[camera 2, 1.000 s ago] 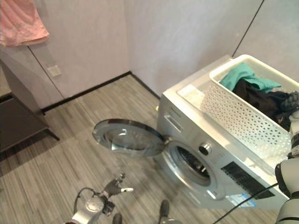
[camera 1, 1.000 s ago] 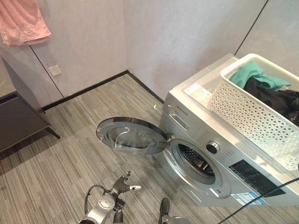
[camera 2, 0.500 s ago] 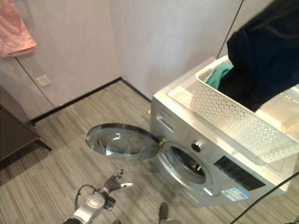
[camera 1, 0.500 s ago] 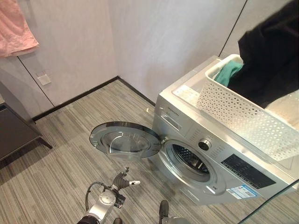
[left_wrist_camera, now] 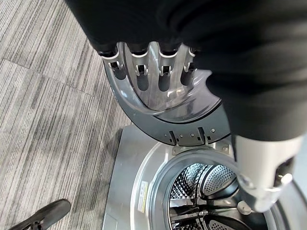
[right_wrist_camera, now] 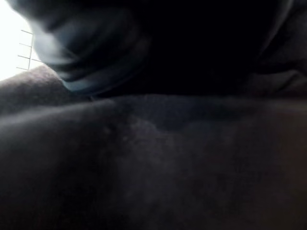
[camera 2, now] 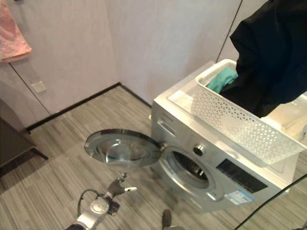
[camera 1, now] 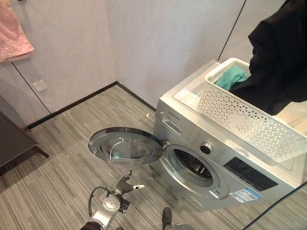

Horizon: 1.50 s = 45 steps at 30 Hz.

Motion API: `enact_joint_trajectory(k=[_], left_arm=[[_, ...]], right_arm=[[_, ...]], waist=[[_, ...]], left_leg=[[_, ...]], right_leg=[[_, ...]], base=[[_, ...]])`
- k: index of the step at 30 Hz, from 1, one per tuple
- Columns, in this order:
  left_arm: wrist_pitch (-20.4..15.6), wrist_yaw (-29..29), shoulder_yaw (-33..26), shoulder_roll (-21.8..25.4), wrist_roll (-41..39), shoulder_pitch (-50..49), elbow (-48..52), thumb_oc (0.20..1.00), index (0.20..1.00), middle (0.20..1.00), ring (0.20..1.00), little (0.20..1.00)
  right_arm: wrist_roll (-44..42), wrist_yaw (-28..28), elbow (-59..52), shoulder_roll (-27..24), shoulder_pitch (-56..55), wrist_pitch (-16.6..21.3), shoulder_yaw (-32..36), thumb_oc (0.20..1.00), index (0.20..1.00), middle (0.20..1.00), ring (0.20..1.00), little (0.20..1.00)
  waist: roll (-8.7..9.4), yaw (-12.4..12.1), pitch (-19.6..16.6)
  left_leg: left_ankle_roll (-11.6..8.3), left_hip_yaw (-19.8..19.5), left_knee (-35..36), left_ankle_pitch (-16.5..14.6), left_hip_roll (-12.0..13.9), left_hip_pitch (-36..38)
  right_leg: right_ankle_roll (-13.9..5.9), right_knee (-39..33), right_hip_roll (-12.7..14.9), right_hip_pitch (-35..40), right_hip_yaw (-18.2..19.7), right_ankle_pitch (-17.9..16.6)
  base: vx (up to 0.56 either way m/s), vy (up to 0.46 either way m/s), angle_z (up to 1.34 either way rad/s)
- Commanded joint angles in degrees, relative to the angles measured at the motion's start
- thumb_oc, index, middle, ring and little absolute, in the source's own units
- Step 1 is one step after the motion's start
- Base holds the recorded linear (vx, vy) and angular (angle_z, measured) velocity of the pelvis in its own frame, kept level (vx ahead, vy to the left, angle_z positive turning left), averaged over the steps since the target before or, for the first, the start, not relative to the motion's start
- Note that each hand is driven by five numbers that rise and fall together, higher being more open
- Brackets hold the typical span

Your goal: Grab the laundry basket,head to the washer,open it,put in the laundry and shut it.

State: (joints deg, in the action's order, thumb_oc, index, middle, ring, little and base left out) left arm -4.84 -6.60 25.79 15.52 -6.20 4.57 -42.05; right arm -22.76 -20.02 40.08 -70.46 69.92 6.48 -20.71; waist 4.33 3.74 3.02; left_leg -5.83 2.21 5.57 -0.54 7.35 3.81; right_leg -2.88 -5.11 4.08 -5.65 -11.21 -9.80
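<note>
Hanging low above the striped floor (camera 1: 53, 182), the left robot hand (camera 1: 125, 185) holds nothing, its fingers (left_wrist_camera: 142, 64) straight and relaxed in a row, pointing towards the washer door (camera 1: 125, 145). That round glass door stands swung fully open to the left of the washer (camera 1: 216, 158), and behind it the drum (left_wrist_camera: 211, 191) gapes open; nothing can be made out lying in the visible part of it.

On top of the washer sits the white laundry basket (camera 1: 240, 120), its perforated wall facing forward. A teal garment (camera 1: 231, 76) lies in its far end. Above the basket's right part hangs a black garment (camera 1: 280, 57), lifted up and draping down so that its lower edge dips into the basket. The right wrist view shows dark cloth pressed close before the camera; the right robot hand's fingers are clasped on the black garment.

Farther off, a dark cabinet (camera 1: 12, 141) stands by the left wall, and a pink cloth (camera 1: 14, 28) hangs high on that wall, with a wall socket (camera 1: 39, 86) below it.
</note>
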Motion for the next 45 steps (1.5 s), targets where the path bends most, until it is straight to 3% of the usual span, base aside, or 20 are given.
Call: enact_joint_trajectory(k=[1, 5, 11, 16, 18, 23, 24, 26, 27, 29, 30, 31, 32, 35, 36, 38, 39, 40, 41, 45], left_arm=[[-3.16, -1.74, 3.35, 2.87, 1.25, 5.04, -1.29, 1.000, 1.000, 1.000, 1.000, 1.000], [-3.27, -2.04, 2.73, 3.76, 1.72, 5.43, -0.45, 1.000, 1.000, 1.000, 1.000, 1.000], [-3.19, -2.11, 1.48, 4.38, 3.59, 5.40, 0.70, 1.000, 1.000, 1.000, 1.000, 1.000], [-3.15, -2.15, 1.05, 4.23, 4.89, 4.93, 0.80, 1.000, 1.000, 1.000, 1.000, 1.000], [-2.94, -2.34, 0.49, 3.34, 6.27, 4.61, 0.33, 1.000, 1.000, 1.000, 1.000, 1.000], [-2.68, -2.06, -0.47, 2.21, 8.21, 3.56, -0.04, 1.000, 1.000, 1.000, 1.000, 1.000], [-2.61, -2.50, -1.66, 1.81, 8.63, 3.13, -0.25, 1.000, 1.000, 1.000, 1.000, 1.000], [-2.32, -2.98, -2.49, 2.37, 8.87, 3.12, -0.45, 1.000, 1.000, 1.000, 1.000, 1.000], [-2.10, -3.22, -3.47, 2.52, 8.94, 2.82, -0.62, 1.000, 1.000, 1.000, 1.000, 1.000], [-2.08, -3.45, -2.69, 3.25, 9.28, 2.98, -0.72, 1.000, 1.000, 1.000, 1.000, 1.000], [-1.67, -4.05, -3.99, 2.06, 8.54, 2.49, -1.54, 1.000, 1.000, 1.000, 1.000, 1.000], [-1.33, -4.41, -4.68, 1.63, 7.80, 2.27, -2.04, 1.000, 1.000, 1.000, 1.000, 1.000], [-1.34, -4.43, -4.64, 1.82, 7.79, 2.24, -2.05, 1.000, 1.000, 1.000, 1.000, 1.000], [-0.67, -5.27, -8.70, 1.61, 5.01, 0.77, -1.53, 1.000, 1.000, 1.000, 1.000, 1.000], [-0.77, -5.16, -9.74, 2.29, 4.86, -0.32, 0.03, 1.000, 1.000, 1.000, 1.000, 1.000], [-0.83, -5.05, -10.33, 2.76, 4.76, -0.87, 0.98, 1.000, 1.000, 1.000, 1.000, 1.000], [-1.03, -4.95, -10.86, 3.31, 4.61, -1.54, 2.80, 1.000, 1.000, 1.000, 1.000, 1.000], [-1.00, -4.93, -10.98, 3.45, 4.62, -1.71, 2.89, 1.000, 1.000, 1.000, 1.000, 1.000], [-1.35, -4.56, -11.07, 3.55, 4.52, -1.39, 4.37, 1.000, 1.000, 1.000, 1.000, 1.000], [-2.49, -3.12, -10.31, 4.55, 4.01, -1.00, 8.17, 1.000, 1.000, 1.000, 1.000, 1.000]], right_arm=[[-1.56, -1.77, 4.01, -5.48, 13.62, 2.89, -2.90, 0.200, 0.200, 0.200, 0.200, 0.200], [-3.02, -1.43, 4.44, -6.74, 19.70, 3.26, -7.67, 0.200, 0.200, 0.200, 0.200, 0.200], [-0.99, -3.61, -5.70, -9.54, 15.24, 4.45, -2.48, 0.200, 0.200, 0.200, 0.200, 0.200], [0.76, -6.25, -13.24, -11.96, 8.46, 5.84, 5.36, 0.200, 0.200, 0.200, 0.200, 0.200], [1.57, -9.85, -17.33, -15.92, 1.68, 7.29, 13.54, 0.200, 0.200, 0.200, 0.200, 0.200], [3.11, -10.70, -22.30, -18.15, -13.31, 7.73, 27.05, 0.200, 0.200, 0.200, 0.200, 0.200], [4.60, -11.33, -25.95, -16.43, -22.61, 8.19, 34.79, 0.200, 0.200, 0.200, 0.200, 0.200], [6.00, -11.21, -29.49, -13.33, -32.01, 7.96, 42.54, 0.200, 0.200, 0.200, 0.200, 0.200], [7.94, -11.16, -34.17, -9.33, -41.99, 8.23, 51.17, 0.200, 0.200, 0.200, 0.200, 0.200], [9.26, -10.45, -38.93, -5.40, -50.52, 7.80, 58.47, 0.200, 0.200, 0.200, 0.200, 0.200], [11.51, -8.69, -44.67, 2.19, -56.02, 8.03, 60.14, 0.200, 0.200, 0.200, 0.200, 0.200], [12.69, -7.62, -47.88, 7.01, -58.56, 7.75, 60.30, 0.200, 0.200, 0.200, 0.200, 0.200], [12.91, -7.59, -48.53, 7.59, -58.93, 7.48, 60.61, 0.200, 0.200, 0.200, 0.200, 0.200], [15.97, -3.22, -55.19, 17.84, -61.50, 6.12, 55.40, 0.200, 0.200, 0.200, 0.200, 0.200], [17.05, -0.18, -57.03, 21.48, -61.36, 5.42, 50.62, 0.200, 0.200, 0.200, 0.200, 0.200], [17.32, 1.58, -57.86, 23.33, -61.29, 5.20, 48.14, 0.200, 0.200, 0.200, 0.200, 0.200], [16.32, 5.36, -59.13, 27.34, -61.14, 4.95, 41.87, 0.200, 0.200, 0.200, 0.200, 0.200], [16.37, 5.40, -59.21, 27.52, -61.10, 4.88, 41.73, 0.200, 0.200, 0.200, 0.200, 0.200], [14.88, 9.10, -60.99, 30.46, -62.70, 4.73, 37.34, 0.200, 0.200, 0.200, 0.200, 0.200], [10.64, 13.61, -60.98, 31.87, -59.46, 5.55, 27.95, 0.200, 0.200, 0.200, 0.200, 0.200]], waist=[[2.85, -1.20, -1.22], [2.92, -0.79, -1.00], [2.75, 0.57, -0.80], [2.50, 1.85, -0.76], [1.67, 3.63, -0.46], [1.08, 5.96, -0.49], [0.99, 7.63, -0.03], [1.16, 8.11, 0.38], [0.98, 8.49, 0.76], [1.53, 7.09, 1.11], [0.45, 6.38, 1.78], [0.22, 5.53, 1.92], [0.49, 5.43, 1.86], [-0.15, 3.60, 2.01], [-0.23, 2.49, 1.87], [-0.05, 1.75, 1.40], [0.71, 0.19, 0.55], [0.81, 0.25, 0.50], [1.95, -1.04, -0.28], [2.16, -2.60, -0.08]], left_leg=[[1.78, 0.32, -0.57, -4.81, 0.37, 0.31], [2.33, 0.78, -0.63, -5.02, -0.11, 0.74], [4.04, 1.84, -0.91, -6.07, -1.94, 1.35], [5.58, 2.81, -0.68, -6.99, -3.98, 1.92], [6.55, 2.79, -0.57, -7.50, -6.02, 2.11], [7.37, 2.99, -0.57, -7.94, -7.80, 2.18], [7.70, 3.81, -0.57, -7.40, -8.28, 2.08], [8.09, 4.32, -0.57, -7.75, -8.02, 2.14], [8.43, 5.52, -0.57, -7.63, -7.84, 2.04], [8.51, 6.18, -0.57, -7.54, -7.65, 2.05], [9.13, 7.58, -0.57, -7.04, -7.19, 2.02], [9.41, 8.17, -0.57, -6.64, -6.93, 1.83], [9.35, 8.31, -0.57, -6.39, -6.93, 1.68], [10.18, 10.81, -0.83, -5.06, -6.35, 0.32], [10.52, 12.44, -1.14, -4.96, -6.33, -0.63], [10.64, 13.36, -1.19, -4.93, -6.58, -1.03], [10.49, 14.95, -1.55, -4.67, -6.85, -2.21], [10.49, 15.02, -1.61, -4.72, -6.83, -2.17], [10.17, 15.75, -2.21, -4.49, -7.39, -3.59], [8.89, 17.25, -2.59, -3.59, -5.74, -5.24]], right_leg=[[-6.12, 2.41, 4.59, 5.40, 2.64, 9.10], [-6.55, 3.33, 4.99, 4.86, 3.40, 8.89], [-7.93, 3.94, 6.27, 4.12, 4.95, 7.42], [-9.23, 4.80, 7.88, 2.76, 6.69, 5.73], [-10.05, 6.31, 9.53, 1.83, 7.84, 3.34], [-10.57, 6.98, 10.92, 0.92, 9.58, 0.49], [-10.64, 7.59, 11.20, -0.56, 10.18, -2.20], [-10.68, 8.43, 10.61, -1.58, 10.26, -2.04], [-10.04, 9.43, 9.79, -1.89, 9.54, 0.29], [-9.33, 10.95, 9.07, -1.97, 8.78, 2.70], [-8.20, 15.53, 7.27, -1.72, 6.29, 6.68], [-7.61, 18.31, 6.56, -2.07, 5.24, 8.32], [-7.44, 18.55, 6.56, -2.39, 5.32, 8.24], [-6.20, 26.26, 5.65, -1.77, 1.67, 12.57], [-5.78, 28.90, 5.97, -0.27, 0.68, 14.76], [-5.89, 28.80, 6.46, 1.17, 0.27, 14.95], [-5.97, 25.85, 7.22, 4.59, 0.33, 14.87], [-5.99, 25.57, 7.18, 4.76, 0.38, 14.76], [-6.55, 20.94, 7.17, 8.37, 1.38, 14.55], [-6.77, 11.49, 6.76, 9.90, 3.91, 14.28]], base=[[-0.01, 0.057, -0.01], [-0.01, 0.074, -0.04], [-0.02, 0.147, -0.12], [-0.03, 0.176, -0.14], [-0.06, 0.259, -0.07], [-0.06, 0.150, -0.09], [-0.09, 0.120, -0.02], [-0.11, 0.123, -0.29], [-0.12, 0.121, -0.67], [-0.11, 0.119, -0.73], [-0.17, 0.131, -0.47], [-0.14, 0.081, -0.27], [-0.10, 0.025, -0.40], [-0.17, -0.006, -0.69], [-0.13, -0.022, -0.75], [-0.11, -0.077, -0.45], [-0.11, -0.110, -0.36], [-0.15, -0.206, -0.49], [-0.12, -0.212, -0.33], [-0.11, -0.199, -0.34]])
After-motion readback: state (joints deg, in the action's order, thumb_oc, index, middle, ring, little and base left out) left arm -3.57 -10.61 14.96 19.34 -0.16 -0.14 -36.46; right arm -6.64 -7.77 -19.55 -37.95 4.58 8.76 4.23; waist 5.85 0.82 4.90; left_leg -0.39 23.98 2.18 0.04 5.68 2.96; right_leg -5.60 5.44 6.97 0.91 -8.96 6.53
